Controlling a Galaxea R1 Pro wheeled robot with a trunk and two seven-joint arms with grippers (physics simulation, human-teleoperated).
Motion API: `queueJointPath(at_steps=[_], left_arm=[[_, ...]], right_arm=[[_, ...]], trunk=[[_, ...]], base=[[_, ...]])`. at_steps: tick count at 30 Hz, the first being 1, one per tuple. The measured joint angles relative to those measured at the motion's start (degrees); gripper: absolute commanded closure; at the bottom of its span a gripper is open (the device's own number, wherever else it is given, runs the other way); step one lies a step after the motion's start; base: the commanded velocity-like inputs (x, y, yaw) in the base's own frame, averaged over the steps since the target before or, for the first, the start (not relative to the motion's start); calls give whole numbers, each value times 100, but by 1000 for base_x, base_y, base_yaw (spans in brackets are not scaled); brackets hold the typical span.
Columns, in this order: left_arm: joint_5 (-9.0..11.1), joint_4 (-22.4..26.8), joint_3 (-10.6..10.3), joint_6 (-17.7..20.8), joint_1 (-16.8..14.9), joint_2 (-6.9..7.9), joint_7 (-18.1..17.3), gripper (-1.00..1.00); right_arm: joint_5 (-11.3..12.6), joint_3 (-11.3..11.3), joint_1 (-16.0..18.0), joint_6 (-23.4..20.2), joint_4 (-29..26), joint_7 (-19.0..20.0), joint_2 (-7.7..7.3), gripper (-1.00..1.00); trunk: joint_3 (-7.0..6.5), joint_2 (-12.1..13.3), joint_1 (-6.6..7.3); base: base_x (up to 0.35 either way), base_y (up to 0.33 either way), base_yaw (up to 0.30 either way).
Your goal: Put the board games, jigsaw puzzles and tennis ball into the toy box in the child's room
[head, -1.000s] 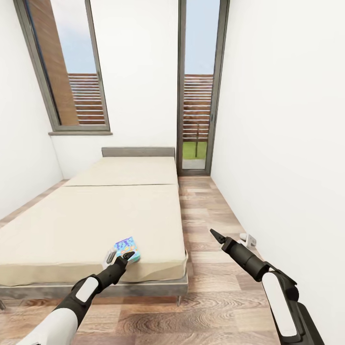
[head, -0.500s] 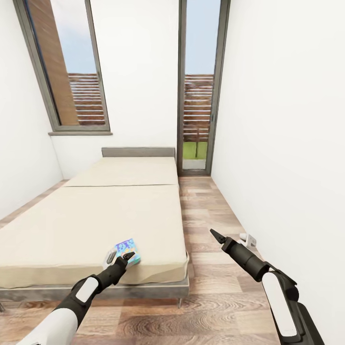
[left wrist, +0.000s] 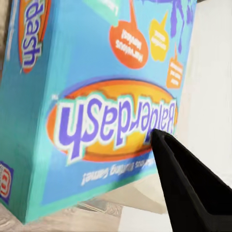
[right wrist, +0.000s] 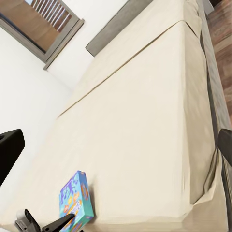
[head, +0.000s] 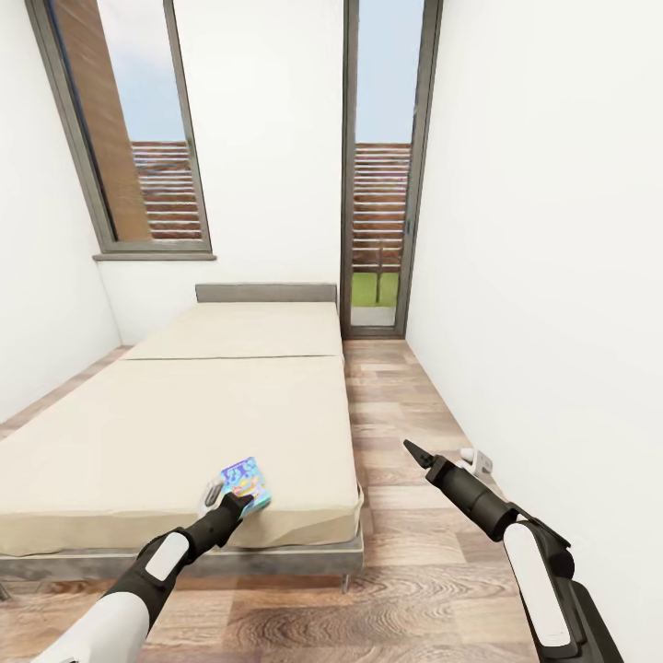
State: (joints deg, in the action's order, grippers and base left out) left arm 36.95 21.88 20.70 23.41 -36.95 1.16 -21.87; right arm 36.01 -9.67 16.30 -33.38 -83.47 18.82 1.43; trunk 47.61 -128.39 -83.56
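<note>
The blue board game (head: pixel 246 482) lay on the bed (head: pixel 184 433), close to the foot edge and near the corner on the side of the floor strip. Its long axis ran about along the bed's length, away from the robot. The left hand (head: pixel 226 498) was right at the box's near short end, one dark finger (left wrist: pixel 186 183) over the printed lid; whether it was spread or pinching the box, I cannot tell. The right hand (head: pixel 413 451) hung well apart over the floor, its fingers spread apart. So the left arm was clearly nearer for the pick-up.
</note>
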Motion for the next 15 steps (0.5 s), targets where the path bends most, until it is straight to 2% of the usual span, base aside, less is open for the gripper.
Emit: queueJointPath(at_steps=[5,11,15], left_arm=[[122,11,23,15,-5,0,-23,100],[4,8,-3,-6,-2,0,-23,100],[7,15,-12,7,-1,0,-26,100]], right_arm=[[0,0,0,0,0,0,0,-100],[-1,0,-3,0,0,0,0,-100],[-2,0,0,0,0,0,0,-100]], trunk=[[-91,200,110],[-198,442,241],[-270,602,329]], base=[[0,0,0],[0,0,0],[0,0,0]])
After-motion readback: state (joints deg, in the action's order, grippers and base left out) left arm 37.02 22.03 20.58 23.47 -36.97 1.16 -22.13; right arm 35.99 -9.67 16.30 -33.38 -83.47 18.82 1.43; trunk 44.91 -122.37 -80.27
